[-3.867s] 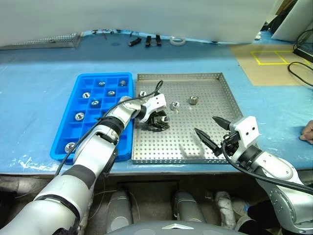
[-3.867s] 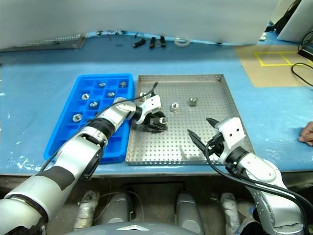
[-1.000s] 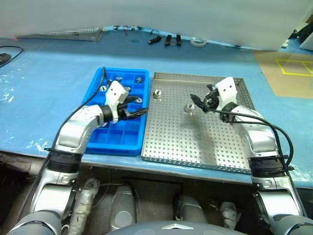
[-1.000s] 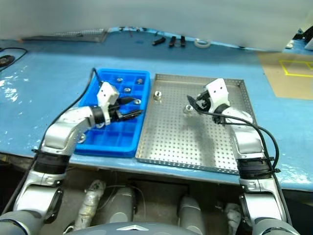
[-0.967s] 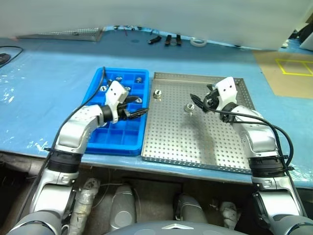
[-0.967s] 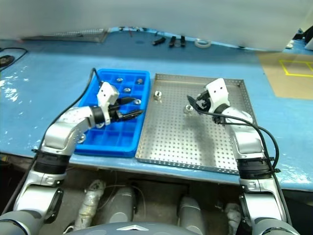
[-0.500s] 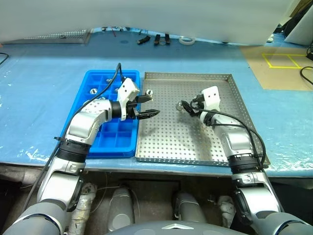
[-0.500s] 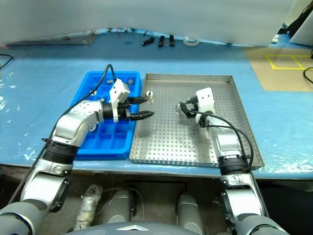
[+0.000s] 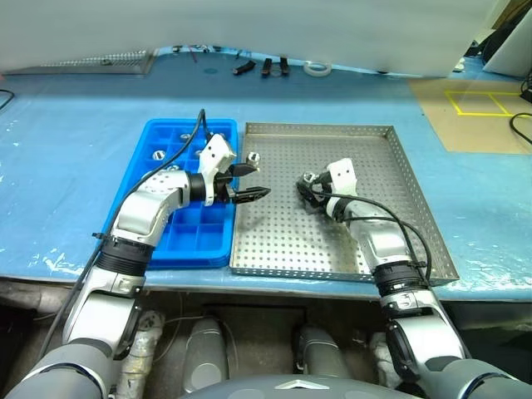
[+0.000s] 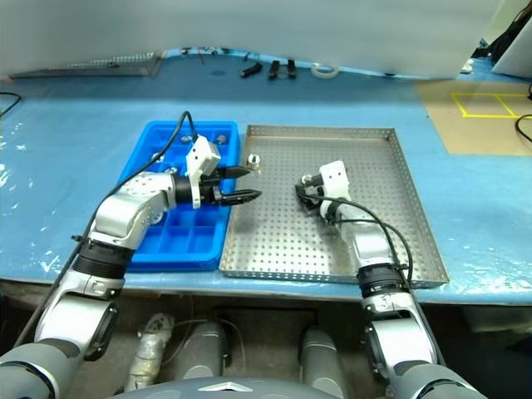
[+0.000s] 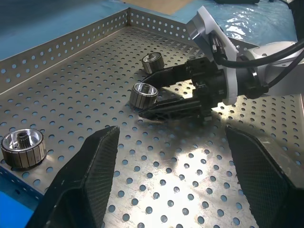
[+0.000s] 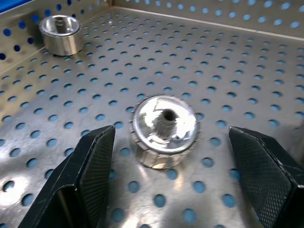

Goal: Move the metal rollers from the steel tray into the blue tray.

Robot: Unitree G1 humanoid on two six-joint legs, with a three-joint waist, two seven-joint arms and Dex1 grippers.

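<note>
Blue-topped bench (image 9: 75,158), steel tray (image 9: 391,133) beside blue tray (image 9: 158,133); right gripper (image 12: 173,175) spread wide around a metal roller (image 12: 164,129), not yet pinching. Best lowered, centred, then closed squarely. Left gripper (image 9: 253,181) spread, empty

A: Right gripper (image 9: 306,189)?
B: Has come down and toward the left over the last second; its spread fingers now sit low over the steel tray (image 9: 416,249) floor, bracketing one metal roller (image 12: 164,130).

A: Left gripper (image 9: 249,181)?
B: 3.9 s ago it was down on the steel tray floor. After that it hung over the blue tray (image 9: 187,241). Now its open fingers reach across the steel tray's left rim.
</note>
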